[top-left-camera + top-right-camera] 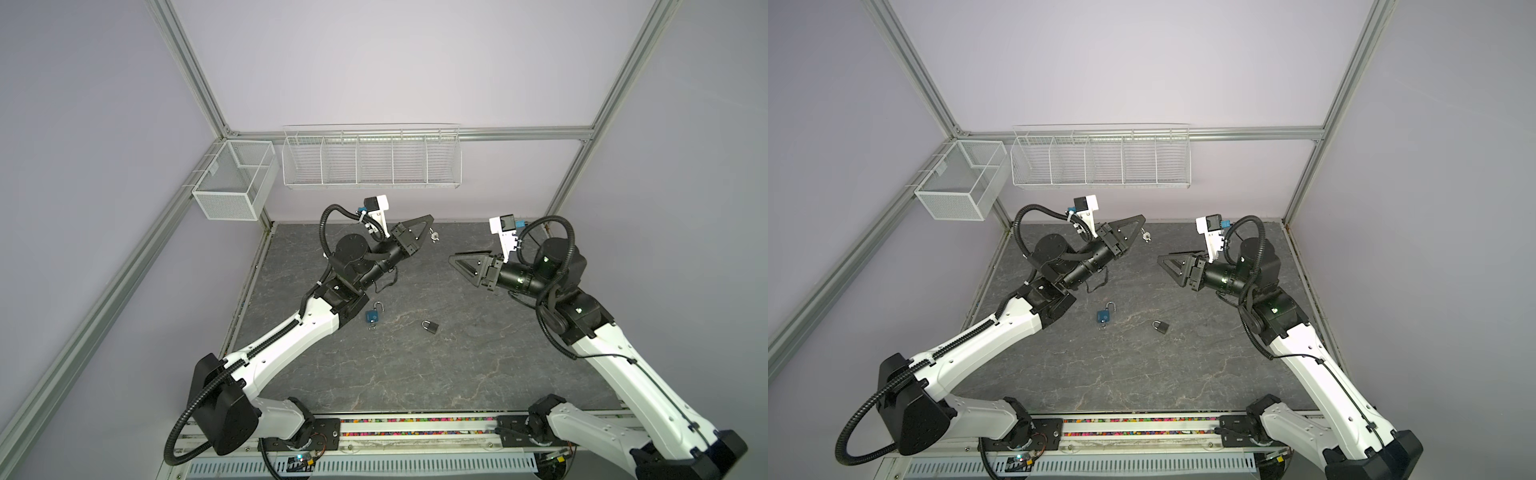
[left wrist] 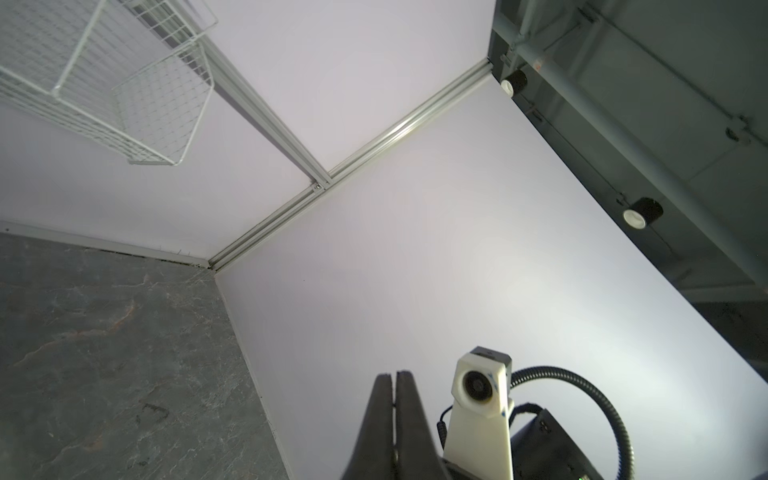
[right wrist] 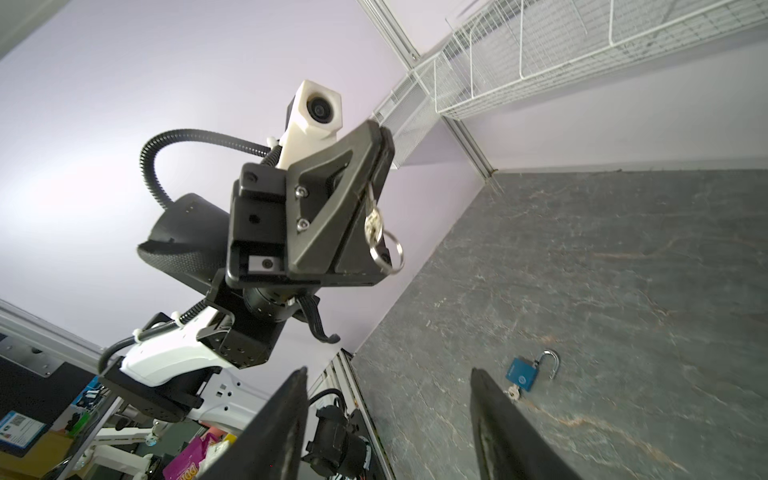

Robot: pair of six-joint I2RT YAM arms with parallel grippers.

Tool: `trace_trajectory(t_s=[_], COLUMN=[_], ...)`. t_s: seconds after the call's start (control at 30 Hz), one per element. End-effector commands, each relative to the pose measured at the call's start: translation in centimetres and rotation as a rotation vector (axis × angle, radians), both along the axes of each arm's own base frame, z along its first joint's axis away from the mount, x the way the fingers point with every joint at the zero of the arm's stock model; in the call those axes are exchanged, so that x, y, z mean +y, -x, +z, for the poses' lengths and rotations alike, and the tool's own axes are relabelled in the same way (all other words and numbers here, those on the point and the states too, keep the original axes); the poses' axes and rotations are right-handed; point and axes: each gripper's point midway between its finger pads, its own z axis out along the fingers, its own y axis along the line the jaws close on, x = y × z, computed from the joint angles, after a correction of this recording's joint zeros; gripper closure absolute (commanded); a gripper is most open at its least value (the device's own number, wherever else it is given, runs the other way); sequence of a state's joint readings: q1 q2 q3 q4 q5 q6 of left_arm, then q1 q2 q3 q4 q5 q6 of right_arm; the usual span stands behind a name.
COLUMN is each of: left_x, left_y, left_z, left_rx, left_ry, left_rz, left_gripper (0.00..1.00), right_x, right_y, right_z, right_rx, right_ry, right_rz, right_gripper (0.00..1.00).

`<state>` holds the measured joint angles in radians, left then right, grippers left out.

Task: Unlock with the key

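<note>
Two padlocks lie on the table (image 1: 415,374), both well apart from the grippers. The blue padlock (image 1: 372,316) sits near the left arm's elbow w/ its shackle swung open. In the right wrist view a small key (image 3: 513,390) sticks out of its base, partly cut off by a finger of the right gripper (image 3: 388,370). The dark padlock (image 1: 431,327) lies to the right of the blue one, not touching it. It's too small in both top views to tell whether its shackle is latched.

The left gripper (image 1: 428,219) is raised over the far part of the table, jaws clenched on the key (image 3: 372,216). Only the key's head and its ring (image 3: 390,251) show, hanging below the fingertips. The blade is buried btwn the fingers, so the depth of the grip can't be made out. In both top views the key is just a bright speck under the tip. The left wrist view gives only the two fingers (image 2: 380,415) pressed together w/ no gap, and the key is hidden from it.

The right gripper hovers opposite, pointing toward the left one, jaws released and wide w/ nothing btwn them. In its own wrist view the fingers (image 3: 286,415) are cut off by the frame edge, so only their tips and inner faces show.
</note>
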<state>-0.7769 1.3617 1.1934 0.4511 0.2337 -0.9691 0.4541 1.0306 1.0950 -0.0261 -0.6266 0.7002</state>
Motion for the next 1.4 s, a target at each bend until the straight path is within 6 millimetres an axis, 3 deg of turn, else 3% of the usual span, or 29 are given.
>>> trace_trajectory(t_s=[0.0,0.23,0.47,0.8,1.37], left_x=[-1.3,-2.5,-3.1,-2.8,-2.3], left_y=[2.0,4.3,5.3,5.4,5.0], left_z=[1.7,3.5,4.0,4.5,4.5], left_rx=[-0.175,-0.26,-0.27,-0.27,-0.256], left_ry=[-0.087,-0.096,-0.081,-0.056,-0.042], left_rz=[-0.043,-0.094,-0.119,-0.11,-0.072], left_gripper=[1.0,1.0,1.0,1.0,1.0], right_x=[0.5,0.7,0.7,0.8,0.8], right_y=[1.0,0.6,0.7,0.7,1.1], right_z=[2.8,4.0,4.4,4.3,4.8], right_rx=[-0.055,-0.141,-0.192,-0.199,-0.218], right_ry=[-0.11,-0.142,-0.162,-0.167,-0.188], right_rz=[0.097,0.109,0.121,0.122,0.137], right_gripper=[0.36,0.39,0.5,0.73,0.93])
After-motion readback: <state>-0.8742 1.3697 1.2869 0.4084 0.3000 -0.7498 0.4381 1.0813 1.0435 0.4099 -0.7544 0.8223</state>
